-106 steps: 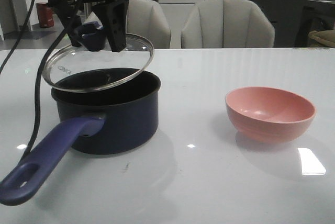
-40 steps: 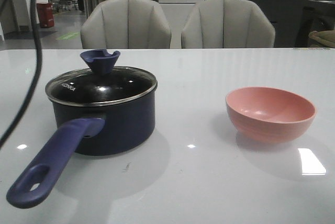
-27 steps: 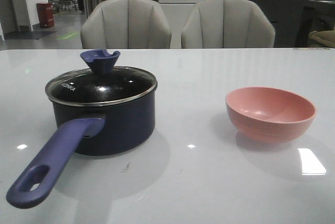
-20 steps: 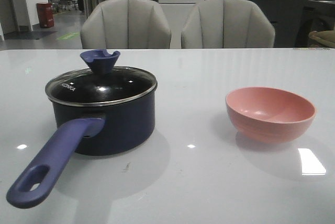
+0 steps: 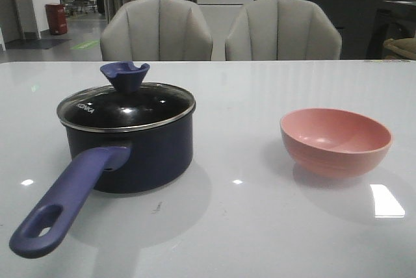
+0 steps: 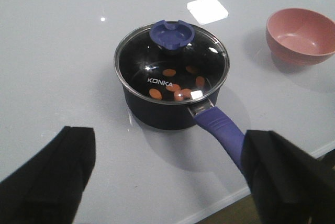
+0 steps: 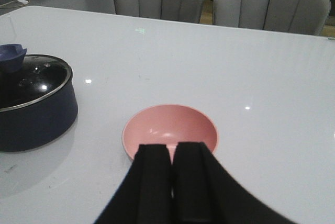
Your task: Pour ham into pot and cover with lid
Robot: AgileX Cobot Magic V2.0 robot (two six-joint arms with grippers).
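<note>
The navy pot (image 5: 136, 151) stands at the table's left, its purple-blue handle (image 5: 65, 197) pointing to the front left. The glass lid (image 5: 127, 106) with its blue knob (image 5: 124, 75) sits flat on the pot. Through the lid in the left wrist view I see several orange ham pieces (image 6: 177, 85) inside the pot (image 6: 167, 111). My left gripper (image 6: 167, 177) is open and empty, held well above and short of the pot. My right gripper (image 7: 172, 153) is shut and empty, hanging near the pink bowl (image 7: 170, 130). Neither gripper shows in the front view.
The pink bowl (image 5: 335, 140) stands empty at the table's right. Two grey chairs (image 5: 221, 30) stand behind the table's far edge. The table's front edge (image 6: 246, 195) lies close to the pot handle's end.
The lid, held tilted above the pot by the left gripper 2.7 s ago, now rests on the pot. The left arm and its cable have left the front view.
</note>
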